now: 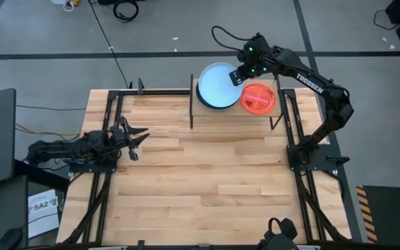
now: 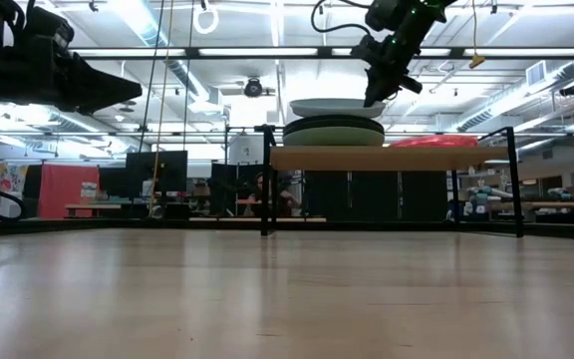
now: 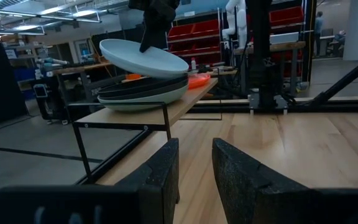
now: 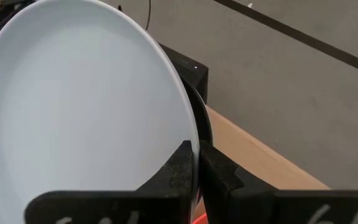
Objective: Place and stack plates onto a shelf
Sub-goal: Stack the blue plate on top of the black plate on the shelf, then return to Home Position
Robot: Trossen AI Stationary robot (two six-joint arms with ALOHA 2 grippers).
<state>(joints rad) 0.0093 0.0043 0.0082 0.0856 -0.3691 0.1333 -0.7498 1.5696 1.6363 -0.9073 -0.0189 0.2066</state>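
Observation:
A light blue plate [image 1: 216,85] is held over the left half of the wooden shelf [image 2: 407,158], just above a black plate [image 3: 143,91] that lies on a pale green one [image 2: 333,138]. It tilts in the left wrist view [image 3: 143,57]. My right gripper [image 1: 238,75] is shut on its right rim. A stack of small red and orange plates [image 1: 258,98] rests on the shelf's right half. My left gripper [image 1: 134,137] waits open over the table's left edge. My right gripper pinches the light blue plate's rim [image 4: 191,134] on the side toward the red stack, one finger [image 4: 180,167] on the upper face and the other under the rim. It comes slanting down from above and the right. Whether the tilted plate touches the black plate, I cannot tell.
The shelf stands on thin black legs [image 2: 265,189] at the table's far edge. The wooden tabletop [image 1: 207,173] stretches bare between the two arms. Black frame rails [image 1: 106,118] run along the table's left and right sides.

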